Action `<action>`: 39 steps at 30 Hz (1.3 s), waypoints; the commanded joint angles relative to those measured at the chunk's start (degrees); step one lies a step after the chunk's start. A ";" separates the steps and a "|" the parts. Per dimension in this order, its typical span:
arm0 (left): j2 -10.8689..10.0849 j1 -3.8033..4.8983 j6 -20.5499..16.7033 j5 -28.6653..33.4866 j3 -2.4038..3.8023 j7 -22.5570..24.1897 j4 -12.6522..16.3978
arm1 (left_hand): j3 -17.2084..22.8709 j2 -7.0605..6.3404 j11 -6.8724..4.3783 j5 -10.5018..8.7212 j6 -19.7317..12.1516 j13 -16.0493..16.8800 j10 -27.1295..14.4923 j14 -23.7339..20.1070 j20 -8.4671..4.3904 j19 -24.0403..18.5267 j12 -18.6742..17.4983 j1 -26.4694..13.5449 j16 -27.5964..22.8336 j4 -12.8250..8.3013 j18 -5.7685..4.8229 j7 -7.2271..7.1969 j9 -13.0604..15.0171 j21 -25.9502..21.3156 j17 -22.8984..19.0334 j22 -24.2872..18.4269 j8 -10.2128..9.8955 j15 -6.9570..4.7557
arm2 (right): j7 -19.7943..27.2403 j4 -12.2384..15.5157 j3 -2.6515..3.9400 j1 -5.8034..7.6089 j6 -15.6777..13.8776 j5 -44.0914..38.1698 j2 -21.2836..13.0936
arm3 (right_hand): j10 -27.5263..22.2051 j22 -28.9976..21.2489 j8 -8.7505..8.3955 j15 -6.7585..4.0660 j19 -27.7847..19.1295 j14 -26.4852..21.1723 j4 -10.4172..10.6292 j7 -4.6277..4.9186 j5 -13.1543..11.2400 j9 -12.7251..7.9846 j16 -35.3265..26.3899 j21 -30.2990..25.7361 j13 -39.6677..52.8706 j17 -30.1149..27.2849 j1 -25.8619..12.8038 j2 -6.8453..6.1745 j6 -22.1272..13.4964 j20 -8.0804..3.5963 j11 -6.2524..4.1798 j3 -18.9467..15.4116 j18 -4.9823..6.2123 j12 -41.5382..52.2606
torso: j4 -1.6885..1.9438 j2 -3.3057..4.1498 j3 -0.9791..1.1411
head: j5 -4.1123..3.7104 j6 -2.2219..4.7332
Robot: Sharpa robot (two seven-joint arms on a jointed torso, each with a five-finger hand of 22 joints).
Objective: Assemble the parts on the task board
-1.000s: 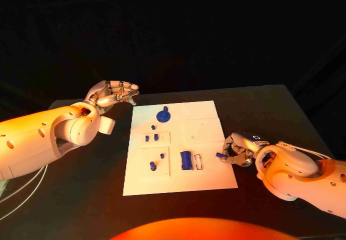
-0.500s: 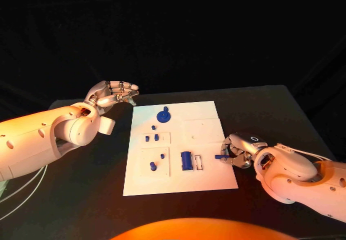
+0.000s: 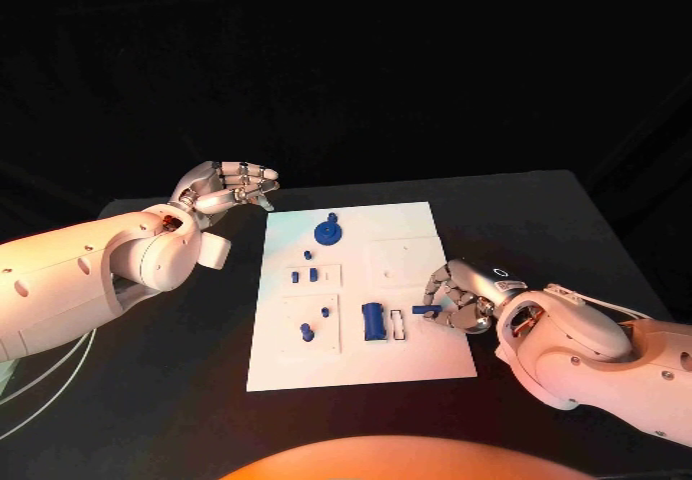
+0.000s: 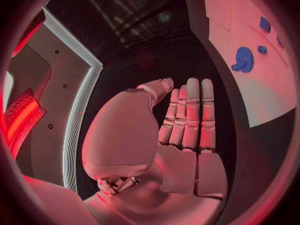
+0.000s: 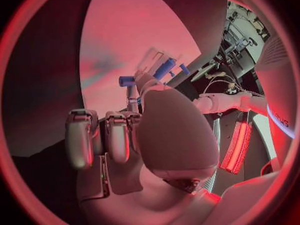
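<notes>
Head view, task board: the white task board (image 3: 378, 345) lies mid-frame on the black table (image 3: 548, 215).
Head view, parts: a blue gear (image 3: 329, 232) sits near the board's upper edge; small blue pegs (image 3: 303, 273) and a blue block (image 3: 374, 320) lie lower down.
Head view, right hand: the right hand (image 3: 464, 296), at the board's right edge, pinches a small blue part (image 3: 426, 310) in its fingertips just right of the block.
Head view, left hand: the left hand (image 3: 227, 187), upper left off the board, has fingers extended and holds nothing.
Left wrist view: fingers (image 4: 189, 116) together and extended, palm bare; gear (image 4: 243, 59) at upper right.
Right wrist view: fingertips grip the blue part (image 5: 127, 80) above the board (image 5: 119, 45).
</notes>
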 commanded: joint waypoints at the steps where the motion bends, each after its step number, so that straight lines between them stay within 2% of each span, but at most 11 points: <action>1: 0.03 0.02 0.84 0.29 0.03 0.44 0.21 | -0.20 0.15 0.10 0.01 0.18 -0.07 0.42 -0.24 -0.05 -0.23 -0.29 0.17 -0.35 0.19 0.65 0.01 0.02 -0.23 0.06 -0.01 -0.36 0.14 | 0.72 -0.17 -0.03 -0.08 -2.53 5.74 0.69 | 5.86 13.87 0.04 -0.12 4.98 5.64 0.46 0.11 -0.08 0.02 -0.14 0.23 15.09 13.11 -0.78 -0.06 -0.02 -0.39 -0.16 0.10 -0.34 0.22 | -0.02 0.03 0.02 | -0.03 -0.14; 4: 0.00 0.02 0.91 0.29 0.03 0.47 0.27 | -0.20 0.14 0.10 0.01 0.18 -0.07 0.42 -0.25 -0.05 -0.23 -0.30 0.19 -0.35 0.18 0.65 0.01 0.02 -0.23 0.06 -0.01 -0.36 0.13 | 0.72 -0.55 -0.03 -0.50 -2.73 7.53 1.48 | 5.86 13.86 0.03 -0.12 4.98 5.64 0.79 0.12 -0.10 0.07 -0.14 0.21 15.09 13.12 -1.39 -0.20 -0.06 -0.39 -0.15 0.17 -0.33 0.22 | -0.08 0.07 -0.01 | -0.09 -0.20; 9: -0.02 0.02 0.97 0.28 0.03 0.48 0.34 | -0.20 0.13 0.09 0.01 0.20 -0.08 0.44 -0.27 -0.05 -0.23 -0.31 0.28 -0.36 0.10 0.67 0.00 0.02 -0.24 0.09 0.00 -0.38 0.12 | 0.41 -1.38 -0.04 -1.62 -2.55 9.22 3.28 | 5.86 13.80 0.01 -0.10 4.93 5.62 1.20 0.15 -0.12 0.14 -0.20 -0.03 15.09 12.99 -2.31 -0.30 -0.14 -0.37 -0.12 0.21 -0.29 0.22 | -0.09 0.02 0.09 | -0.08 -0.30; 15: -0.06 0.02 1.00 0.27 0.03 0.47 0.40 | -0.20 0.13 0.09 0.01 0.20 -0.08 0.44 -0.27 -0.05 -0.23 -0.31 0.28 -0.36 0.10 0.67 0.00 0.02 -0.24 0.09 0.00 -0.38 0.12 | -0.68 -2.32 -0.04 -2.28 -1.03 9.25 4.90 | 5.86 13.72 0.03 -0.02 4.86 5.59 1.53 0.22 -0.13 0.38 -0.27 -0.39 15.09 12.87 -5.96 0.15 -0.31 -0.30 -0.04 0.08 -0.23 0.22 | -0.04 0.00 0.10 | -0.10 -0.47; 19: -0.08 0.02 1.04 0.27 0.03 0.43 0.43 | -0.20 0.13 0.09 0.01 0.20 -0.08 0.44 -0.27 -0.05 -0.23 -0.31 0.28 -0.36 0.10 0.67 0.00 0.02 -0.24 0.09 0.00 -0.38 0.12 | -1.27 -2.58 -0.04 -2.44 0.24 9.09 5.56 | 5.86 13.69 0.07 -0.02 4.85 5.57 1.55 0.21 -0.13 0.52 -0.30 -0.47 15.09 12.80 -7.95 0.32 -0.34 -0.28 -0.05 -0.07 -0.21 0.22 | -0.02 0.03 0.01 | -0.27 -0.58; 27: -0.05 0.03 1.14 0.26 0.03 0.34 0.45 | -0.20 0.13 0.09 0.01 0.20 -0.08 0.44 -0.27 -0.05 -0.23 -0.31 0.28 -0.36 0.10 0.67 0.00 0.02 -0.24 0.09 0.00 -0.38 0.12 | -2.05 -2.71 -0.03 -2.55 0.61 8.15 6.50 | 5.86 13.72 0.14 0.02 4.87 5.61 1.65 0.24 -0.10 0.75 -0.24 -0.37 15.09 12.95 -12.07 0.92 -0.35 -0.24 -0.01 -0.53 -0.23 0.22 | 0.04 0.00 0.03 | -0.30 -0.60; 32: -0.16 0.03 1.13 0.26 0.03 0.29 0.46 | -0.20 0.13 0.09 0.01 0.20 -0.08 0.44 -0.27 -0.05 -0.23 -0.31 0.28 -0.36 0.10 0.67 0.00 0.02 -0.24 0.09 0.00 -0.38 0.12 | -2.50 -2.88 -0.03 -2.57 1.13 7.98 6.58 | 5.86 13.73 0.26 -0.02 4.88 5.64 1.66 0.16 -0.07 0.88 -0.18 -0.34 15.09 13.06 -13.42 1.42 -0.20 -0.26 -0.06 -0.51 -0.23 0.22 | 0.00 0.00 0.00 | -0.16 -0.67; 39: -0.20 0.03 1.33 0.25 0.03 0.16 0.48 | -0.20 0.13 0.09 0.01 0.20 -0.08 0.44 -0.27 -0.05 -0.23 -0.31 0.28 -0.36 0.10 0.67 0.00 0.02 -0.24 0.09 0.00 -0.38 0.12 | -3.53 -3.02 -0.03 -2.58 3.80 7.90 6.70 | 5.86 13.66 0.41 -0.06 4.82 5.62 1.68 0.10 -0.10 1.01 -0.22 -0.64 15.09 12.99 -14.83 1.52 -0.04 -0.28 -0.12 -0.69 -0.18 0.22 | -0.07 -0.01 0.05 | -0.13 -0.67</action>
